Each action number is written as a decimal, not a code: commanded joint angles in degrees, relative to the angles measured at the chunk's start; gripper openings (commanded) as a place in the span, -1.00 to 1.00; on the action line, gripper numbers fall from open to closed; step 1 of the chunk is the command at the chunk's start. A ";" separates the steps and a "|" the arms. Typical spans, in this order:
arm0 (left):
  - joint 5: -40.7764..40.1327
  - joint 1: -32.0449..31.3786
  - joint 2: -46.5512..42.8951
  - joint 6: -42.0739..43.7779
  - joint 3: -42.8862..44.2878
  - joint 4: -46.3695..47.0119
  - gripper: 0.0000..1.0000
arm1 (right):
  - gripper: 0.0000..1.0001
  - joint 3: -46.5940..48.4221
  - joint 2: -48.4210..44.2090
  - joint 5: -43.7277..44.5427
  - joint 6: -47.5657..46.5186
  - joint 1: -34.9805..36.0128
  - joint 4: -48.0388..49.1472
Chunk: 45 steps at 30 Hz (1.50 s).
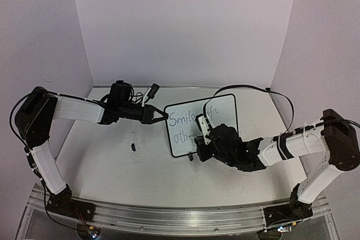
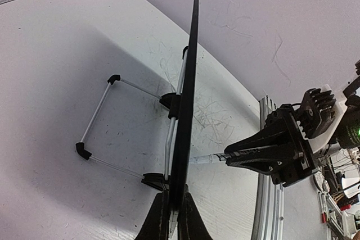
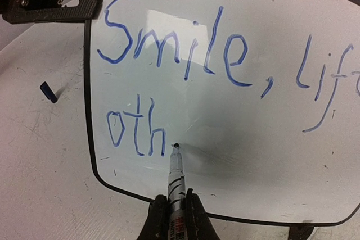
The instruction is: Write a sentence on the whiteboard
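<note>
My right jaws are pressed together around the barrel of a thin grey-and-black marker (image 3: 176,178), which rises from between them in my right wrist view. Its dark tip meets the small glossy white whiteboard with the thin black rounded frame (image 3: 253,155) just to the right of the last written letter. The whiteboard (image 1: 225,108) stands tilted back near the middle of the scuffed white tabletop (image 1: 107,167), just beyond my right wrist and between my two arms. On it is the sentence (image 3: 188,54) in blue handwritten strokes. The upper line reads "Smile," followed by "lif", where the edge of the view cuts it off, and the lower line has only "oth". From above, the sentence (image 1: 181,120) is partly hidden behind my right arm. My left jaws are pinching the whiteboard's black frame at its upper left corner. In my left wrist view the frame (image 2: 188,99) runs edge-on straight up out of the closed jaws. That view also shows two black feet (image 2: 154,181) under the whiteboard and a thin white wire stand with black corner pieces (image 2: 95,119) propping it from behind. The marker reaches the writing face from the other side. To the left of the whiteboard, well apart from it, a small dark blue cap-like piece (image 1: 134,146) lies on the tabletop (image 3: 39,167). Plain pale walls (image 1: 180,26) close off the far side.
</note>
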 commanded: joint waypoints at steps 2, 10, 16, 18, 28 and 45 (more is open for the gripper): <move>1.22 0.30 -1.76 -0.30 1.90 0.16 -1.00 | -1.00 0.57 -1.21 3.27 1.14 -0.74 0.74; 1.22 0.28 -1.72 -0.31 1.94 0.16 -1.00 | -1.00 1.66 -1.56 3.71 0.58 -0.85 0.97; 1.28 0.25 -1.71 -0.31 1.91 0.16 -1.00 | -1.00 2.68 -1.34 3.27 -0.33 -0.85 1.48; 1.27 0.31 -1.72 -0.31 1.93 0.16 -1.00 | -1.00 2.85 -1.22 3.10 -0.46 -0.83 1.55; 1.31 0.31 -1.80 -0.31 1.96 0.16 -1.00 | -1.00 3.65 0.01 1.78 -0.88 -0.89 1.88; 1.35 0.36 -1.81 -0.22 1.97 0.16 -1.00 | -1.00 0.36 0.65 -1.64 2.31 -0.78 1.05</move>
